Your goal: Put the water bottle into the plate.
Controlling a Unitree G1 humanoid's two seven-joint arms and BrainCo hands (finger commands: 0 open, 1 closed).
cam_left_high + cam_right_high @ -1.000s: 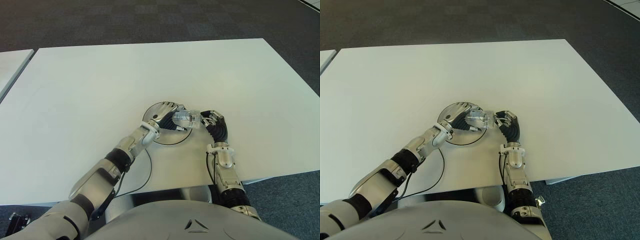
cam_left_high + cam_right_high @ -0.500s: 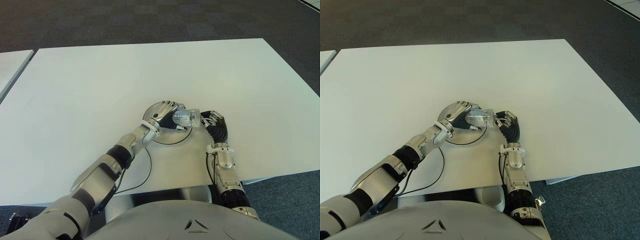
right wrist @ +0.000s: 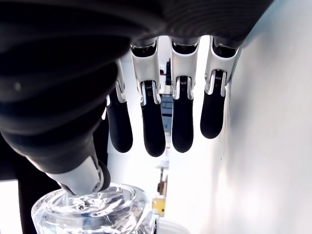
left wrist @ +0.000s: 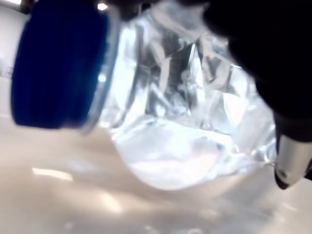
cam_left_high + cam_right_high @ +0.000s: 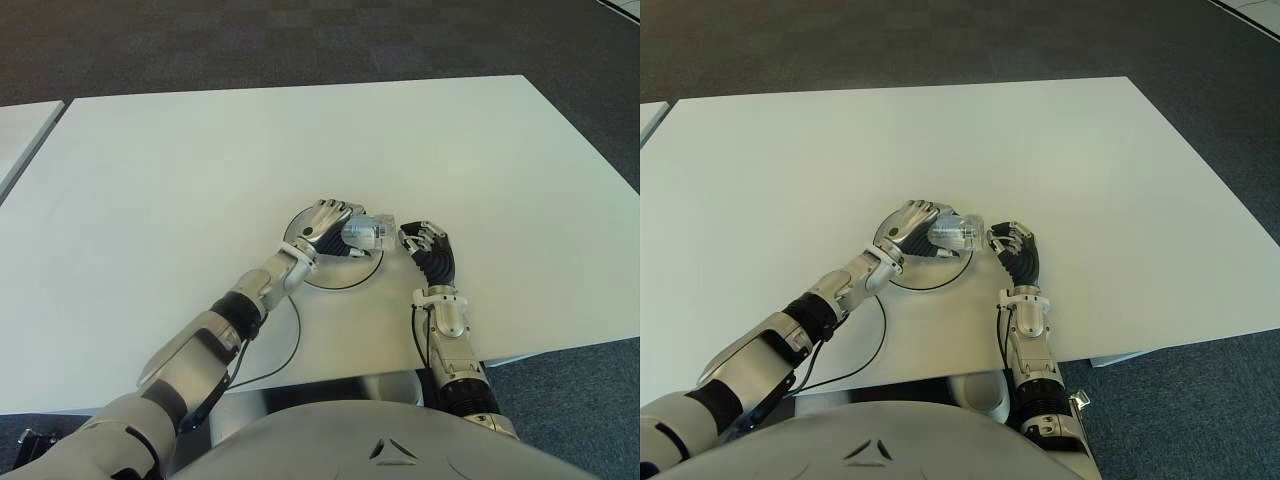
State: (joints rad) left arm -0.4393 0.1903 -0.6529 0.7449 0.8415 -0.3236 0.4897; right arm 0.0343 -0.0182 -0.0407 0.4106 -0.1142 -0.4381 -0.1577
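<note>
A small clear water bottle point(image 5: 366, 232) with a blue cap point(image 4: 58, 63) lies on its side over the right rim of a round grey plate point(image 5: 338, 276). My left hand point(image 5: 325, 225) reaches across the plate and is shut on the bottle; the left wrist view shows the bottle point(image 4: 185, 126) close up under my dark fingers. My right hand point(image 5: 425, 248) sits just right of the bottle, a small gap apart. Its fingers point(image 3: 151, 131) hang relaxed and hold nothing, and the bottle's end point(image 3: 92, 214) shows beside the thumb.
The white table point(image 5: 200, 170) stretches wide to the left, far side and right of the plate. A thin black cable point(image 5: 292, 350) loops from my left forearm toward the near edge. A second table point(image 5: 20, 130) stands at the far left, with dark carpet beyond.
My left hand has opened a little on the bottle and drawn it slightly left over the plate. The right hand's fingers have come off the bottle, leaving a gap.
</note>
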